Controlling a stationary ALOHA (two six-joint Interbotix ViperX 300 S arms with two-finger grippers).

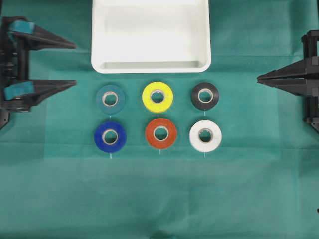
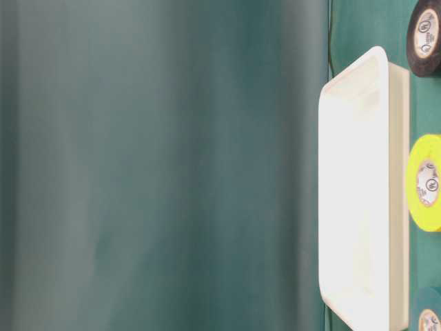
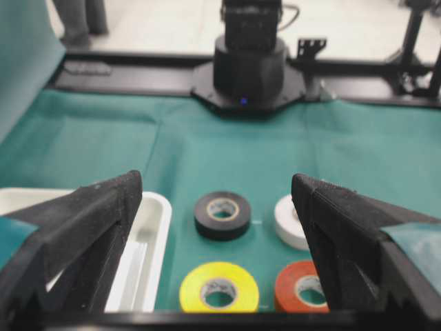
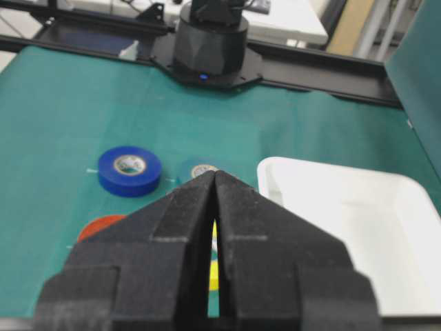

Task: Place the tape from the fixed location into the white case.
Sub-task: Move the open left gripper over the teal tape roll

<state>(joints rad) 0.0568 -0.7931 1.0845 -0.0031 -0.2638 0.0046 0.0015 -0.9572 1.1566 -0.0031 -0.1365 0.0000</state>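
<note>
The teal tape (image 1: 110, 98) lies flat on the green cloth, at the left end of the back row of rolls, just in front of the white case (image 1: 149, 66). My left gripper (image 1: 74, 64) hovers at the left edge, open wide and empty, a little left of the teal tape. At the right edge my right gripper (image 1: 259, 78) is shut with nothing in it. The right wrist view shows only a sliver of the teal tape (image 4: 200, 169) behind the shut right gripper (image 4: 216, 174). The left wrist view does not show the tape between the fingers of the left gripper (image 3: 215, 179).
Other rolls sit in two rows: yellow (image 1: 157, 95) and black (image 1: 205, 95) behind, royal blue (image 1: 110, 136), red (image 1: 161, 133) and white (image 1: 205, 135) in front. The case (image 2: 398, 193) has nothing in it. Green cloth covers the table.
</note>
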